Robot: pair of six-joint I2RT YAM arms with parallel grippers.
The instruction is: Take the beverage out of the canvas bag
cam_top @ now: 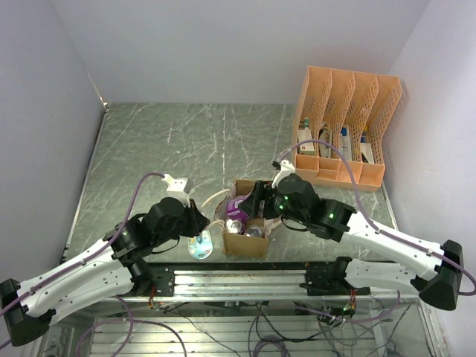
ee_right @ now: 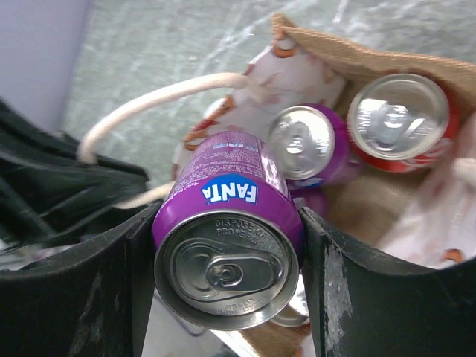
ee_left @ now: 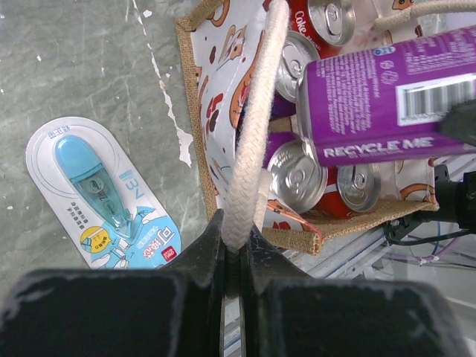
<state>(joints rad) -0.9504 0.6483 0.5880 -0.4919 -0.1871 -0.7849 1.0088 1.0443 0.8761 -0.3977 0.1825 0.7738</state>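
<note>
Right claw (ee_right: 227, 249) clamps the purple can (ee_right: 223, 186), almost clear of the canvas bag (cam_top: 245, 244); left claw (ee_left: 236, 245) pinches the handle (ee_left: 256, 126); carrying it away remains.

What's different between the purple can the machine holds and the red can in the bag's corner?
The purple can lies tipped on its side above the others; the red can stands upright inside the canvas bag. The right fingers clamp the purple can; no fingers touch the red can. Both have closed silver tops with tabs.
</note>
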